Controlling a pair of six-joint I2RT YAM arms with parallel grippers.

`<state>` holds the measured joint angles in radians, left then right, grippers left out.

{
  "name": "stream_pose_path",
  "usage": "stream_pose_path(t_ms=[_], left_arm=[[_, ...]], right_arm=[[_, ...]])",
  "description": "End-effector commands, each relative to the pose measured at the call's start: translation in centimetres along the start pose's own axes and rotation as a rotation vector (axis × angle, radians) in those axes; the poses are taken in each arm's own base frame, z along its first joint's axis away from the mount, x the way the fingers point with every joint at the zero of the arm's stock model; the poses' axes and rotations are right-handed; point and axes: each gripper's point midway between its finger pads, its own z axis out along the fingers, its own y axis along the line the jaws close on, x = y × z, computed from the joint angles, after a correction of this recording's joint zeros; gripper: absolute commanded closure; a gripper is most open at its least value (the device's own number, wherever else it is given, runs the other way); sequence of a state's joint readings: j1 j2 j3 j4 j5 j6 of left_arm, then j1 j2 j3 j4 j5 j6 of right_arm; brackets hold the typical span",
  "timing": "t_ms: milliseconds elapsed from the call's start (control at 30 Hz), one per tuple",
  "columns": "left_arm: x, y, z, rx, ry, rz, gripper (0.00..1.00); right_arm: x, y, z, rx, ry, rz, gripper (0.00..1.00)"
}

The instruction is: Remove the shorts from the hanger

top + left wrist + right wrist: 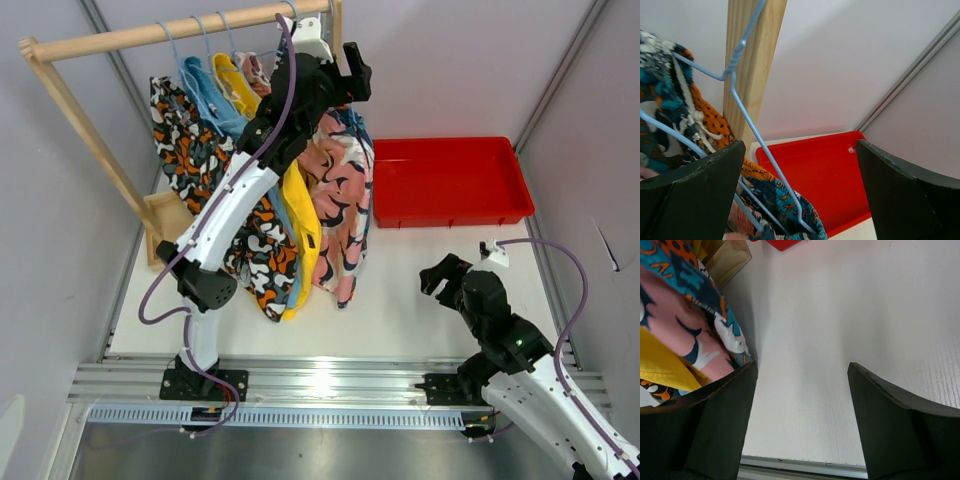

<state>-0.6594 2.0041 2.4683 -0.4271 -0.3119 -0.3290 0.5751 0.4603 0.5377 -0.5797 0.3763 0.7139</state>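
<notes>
Under the pale wooden rail (pixel 150 36), five limp cloth shorts hang side by side: a black-orange-white blotched pair (pixel 180 140), a plain light blue pair (pixel 200 90), a plain yellow pair (pixel 303 225), a pink patterned pair (pixel 340 185) and a blue-orange patterned pair (pixel 785 200) at the rail's right end. There the left gripper (pixel 800 150) is spread wide, with a light blue wire hanger (pixel 747 125) between its fingers. The right gripper (pixel 801 370), well away from the rail over the white counter (pixel 420 290), is spread and empty
</notes>
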Motion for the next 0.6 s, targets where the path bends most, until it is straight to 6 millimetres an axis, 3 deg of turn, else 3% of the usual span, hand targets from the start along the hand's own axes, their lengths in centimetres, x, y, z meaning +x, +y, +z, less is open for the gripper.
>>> stream_pose_path(t_ms=[0,267,500,567], left_arm=[[2.8,0.9,1.3,0.007,0.077,-0.057,0.01],[4.4,3.4,0.2,-0.115,0.141,-0.061,0.01],[4.0,5.1,-2.5,-0.189,0.186,-0.028,0.01],[3.0,4.8,-3.1,-0.173,0.167,-0.025,0.01]], right_arm=[[0.0,0.0,0.0,0.002,-0.005,0.011,0.21],[0.3,-0.3,0.0,0.01,0.004,0.015,0.21],[0.5,-0.4,0.0,0.013,0.009,0.023,0.21],[0.6,-0.4,0.0,0.012,0.01,0.025,0.21]])
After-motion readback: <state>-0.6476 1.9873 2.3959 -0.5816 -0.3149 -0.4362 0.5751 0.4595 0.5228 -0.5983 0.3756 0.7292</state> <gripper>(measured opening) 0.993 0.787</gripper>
